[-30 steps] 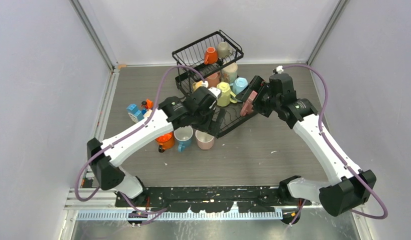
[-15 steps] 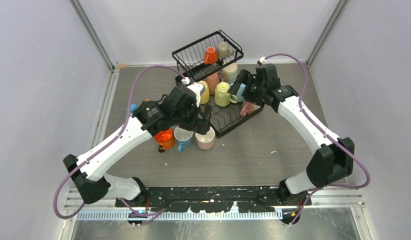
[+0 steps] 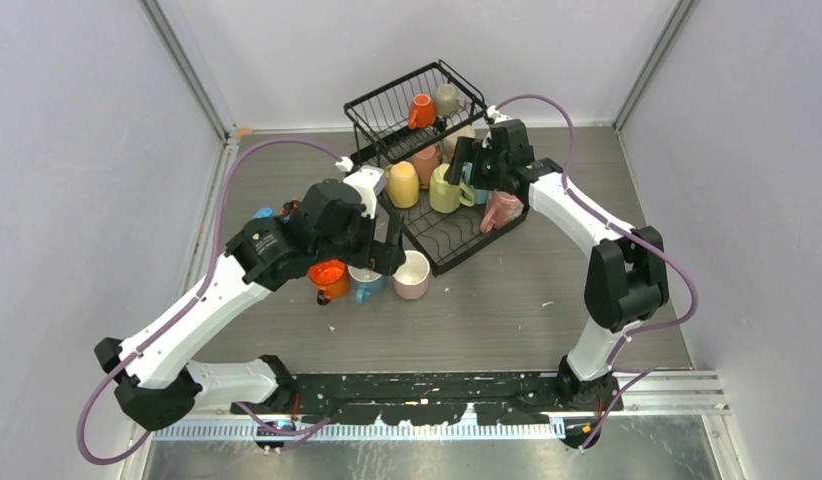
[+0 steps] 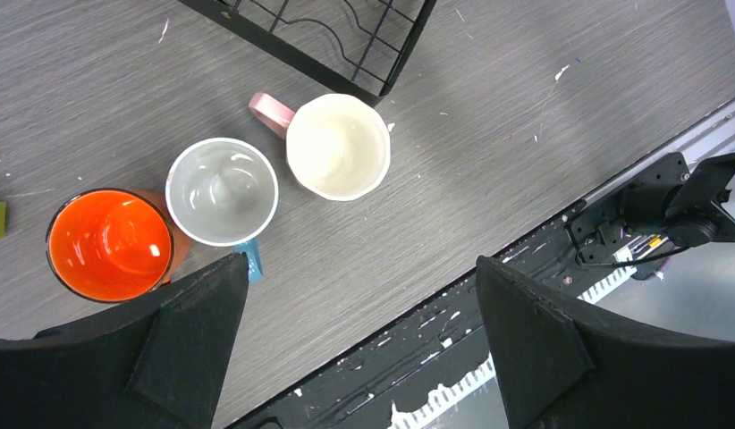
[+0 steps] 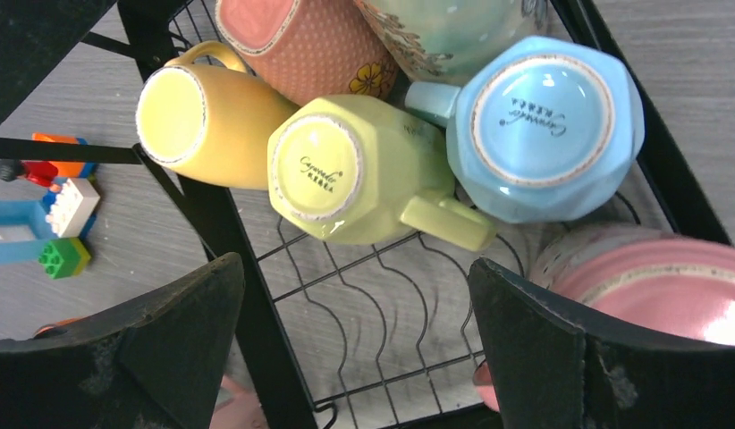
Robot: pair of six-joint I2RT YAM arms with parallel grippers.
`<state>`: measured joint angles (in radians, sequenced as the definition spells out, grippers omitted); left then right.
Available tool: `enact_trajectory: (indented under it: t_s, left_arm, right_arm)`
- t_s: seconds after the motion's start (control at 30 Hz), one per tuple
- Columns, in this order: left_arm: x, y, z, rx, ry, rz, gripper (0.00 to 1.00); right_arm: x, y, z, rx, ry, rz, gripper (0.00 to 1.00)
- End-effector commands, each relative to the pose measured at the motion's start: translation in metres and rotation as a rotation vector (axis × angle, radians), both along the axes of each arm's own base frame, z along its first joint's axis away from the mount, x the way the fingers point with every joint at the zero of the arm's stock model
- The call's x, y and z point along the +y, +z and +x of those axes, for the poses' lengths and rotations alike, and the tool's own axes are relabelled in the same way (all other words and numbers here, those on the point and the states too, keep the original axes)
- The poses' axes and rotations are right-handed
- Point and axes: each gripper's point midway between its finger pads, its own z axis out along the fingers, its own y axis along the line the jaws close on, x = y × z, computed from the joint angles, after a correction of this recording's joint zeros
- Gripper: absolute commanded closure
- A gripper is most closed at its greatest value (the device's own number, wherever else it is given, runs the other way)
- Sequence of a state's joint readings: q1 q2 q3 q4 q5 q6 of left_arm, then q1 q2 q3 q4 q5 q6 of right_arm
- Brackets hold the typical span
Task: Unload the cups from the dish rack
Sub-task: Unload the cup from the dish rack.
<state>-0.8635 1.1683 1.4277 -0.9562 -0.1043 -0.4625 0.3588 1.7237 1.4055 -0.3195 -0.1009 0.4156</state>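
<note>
1. The left pincer point(image 4: 359, 268) hung wide open and empty over the orange cup point(image 4: 109, 243), grey-lined cup point(image 4: 223, 190) and pink cup point(image 4: 337, 146) on the surface point(image 4: 489, 107), near the rack point(image 3: 439, 245).
2. The right pincer point(image 5: 355, 268) was open and empty above the lime cup point(image 5: 355, 170), upside down in the rack's lower tray.
3. A clean grasp probably needed its fingers to straddle the body, clear of the handle and the touching blue cup point(image 5: 543, 125).

The green mug point(image 5: 364, 170) and blue mug point(image 5: 543, 125) bases carry a cursive stamp, possibly "KEREA" beneath.
</note>
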Motion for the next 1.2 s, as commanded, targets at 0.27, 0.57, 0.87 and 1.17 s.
enact_trajectory:
  t_s: [0.27,0.57,0.87,1.17]
  left_arm:
    - [0.019,0.011,-0.011,-0.009,0.034,-0.017,0.00]
    - [0.029,0.012,-0.018,0.001,0.056,-0.021,0.00]
    - [0.031,0.013,-0.021,0.009,0.065,-0.029,0.00]
    - [0.026,0.007,-0.018,0.019,0.059,-0.025,0.00]
  right_arm:
    - [0.020,0.019,0.043,-0.175,0.102,-0.028,0.00]
    - [0.035,0.006,0.051,-0.168,0.128,-0.008,0.00]
    - [0.054,-0.005,0.040,-0.156,0.139,-0.043,0.00]
    - [0.047,-0.017,0.013,-0.098,0.011,-0.120,0.00]
